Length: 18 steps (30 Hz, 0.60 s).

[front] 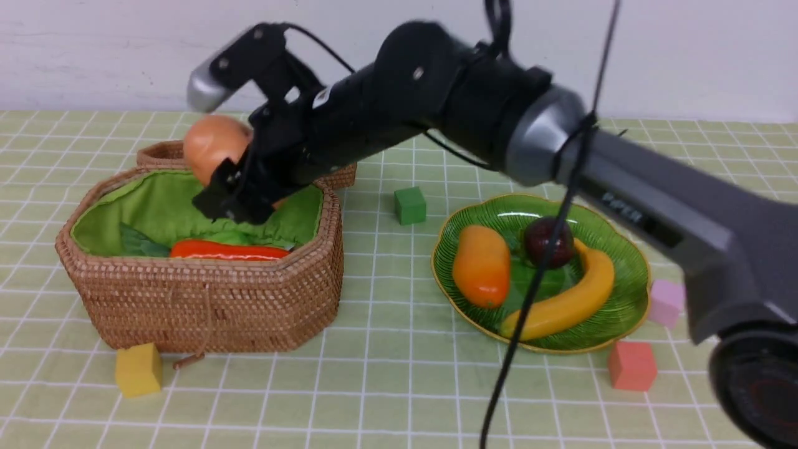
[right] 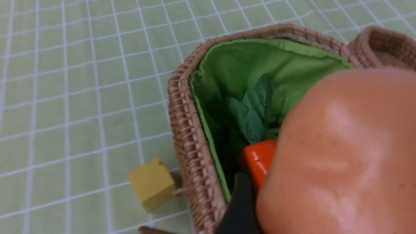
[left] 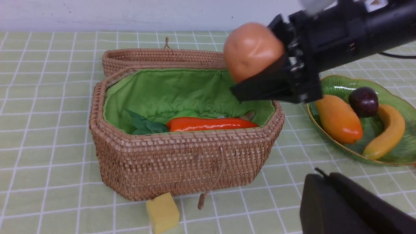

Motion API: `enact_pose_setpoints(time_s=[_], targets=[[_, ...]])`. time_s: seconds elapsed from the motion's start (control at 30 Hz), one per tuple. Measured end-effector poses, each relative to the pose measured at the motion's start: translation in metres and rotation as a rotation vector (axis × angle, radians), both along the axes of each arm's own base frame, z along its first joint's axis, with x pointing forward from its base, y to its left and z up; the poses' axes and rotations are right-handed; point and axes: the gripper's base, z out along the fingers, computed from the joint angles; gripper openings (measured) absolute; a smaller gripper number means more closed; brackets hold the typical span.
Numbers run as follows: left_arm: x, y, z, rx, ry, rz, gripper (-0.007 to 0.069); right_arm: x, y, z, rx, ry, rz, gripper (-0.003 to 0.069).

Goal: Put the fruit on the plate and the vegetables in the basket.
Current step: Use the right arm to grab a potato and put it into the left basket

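Brown and smooth, the potato (front: 215,146) sits between the jaws of the right gripper (front: 234,187), which is closed around it and holds it up above the basket (front: 206,299). The potato hangs over the back of the basket, toward the side near the plate (front: 623,312).

Down inside the basket lies the carrot (front: 227,251), with its green leaves (front: 140,243) at the end far from the plate. A bit of light green gourd (left: 187,114) peeks out behind the carrot.

The best thing now, I think, is to go down slowly, straight into the green cloth part, until the potato is low in the basket. Then let go gently, so it does not bounce out or roll over the rim. Stay clear of the woven edge.

The banana (front: 576,293), mango (front: 481,265) and mangosteen (front: 548,242) already rest on the plate, well apart from the basket. The left gripper (left: 351,208) is closed and holds nothing, waiting near the front of the basket.
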Motion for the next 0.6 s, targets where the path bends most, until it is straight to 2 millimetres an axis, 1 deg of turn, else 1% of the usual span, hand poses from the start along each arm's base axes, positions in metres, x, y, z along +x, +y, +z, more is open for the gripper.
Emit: enact_pose_setpoints(time_s=[0.1,0.13,0.2,0.3,0.4,0.5,0.6], targets=[[0.000,0.000,0.000,0.002,0.001,0.001,-0.0010,0.006,0.005,-0.011,0.009,-0.028,-0.019,0.0588],[0.000,0.000,0.000,0.002,0.002,0.001,-0.0010,0.007,0.005,-0.011,0.015,-0.031,-0.026,0.0601],[0.000,0.000,-0.001,0.004,0.006,0.000,-0.0010,0.008,0.005,-0.011,0.022,-0.039,-0.035,0.0655],[0.000,0.000,-0.001,0.006,0.007,0.001,-0.0010,0.009,0.005,-0.010,0.026,-0.044,-0.038,0.0681],[0.000,0.000,-0.001,0.007,0.007,0.001,-0.0010,0.008,0.005,-0.010,0.022,-0.040,-0.032,0.0677],[0.000,0.000,-0.001,0.008,0.010,0.001,-0.0010,0.004,0.004,-0.008,-0.001,-0.024,-0.009,0.0652],[0.000,0.000,-0.001,0.008,0.012,0.001,-0.0010,-0.004,-0.001,0.003,-0.031,-0.001,0.024,0.0605]])
